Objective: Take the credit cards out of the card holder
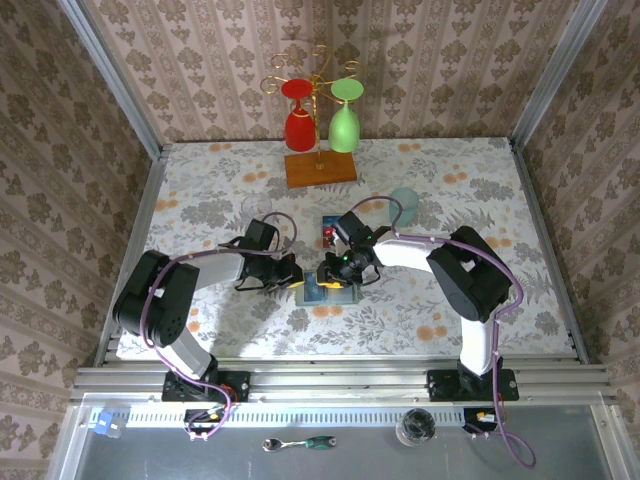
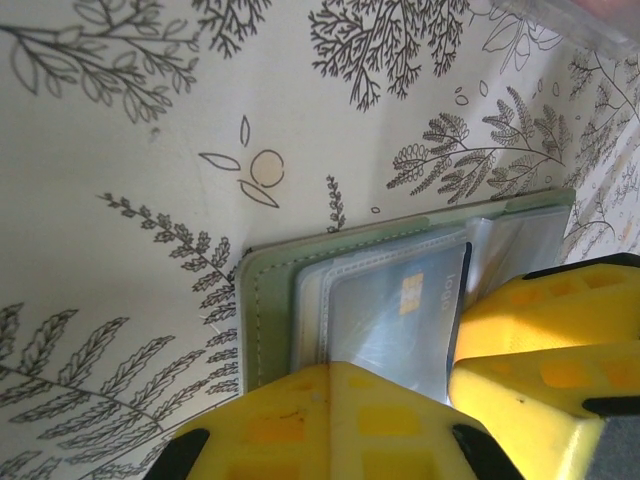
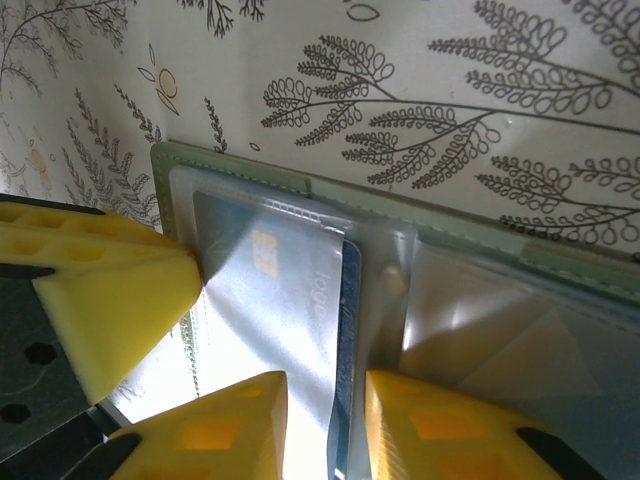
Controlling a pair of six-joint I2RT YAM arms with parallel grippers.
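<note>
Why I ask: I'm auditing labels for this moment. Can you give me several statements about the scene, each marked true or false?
1. The card holder lies open on the table. True.
2. A bluish card with a gold chip sits in one of its clear pockets. True.
3. The right gripper carries a card high above the table. False: it is down at the card holder, fingers slightly apart on either side of the card's edge.
4. Both hanging glasses are green. False: there is a red glass beside a green glass.
5. The left gripper stands wide open, away from the card holder. False: it is shut at the holder's edge.
</note>
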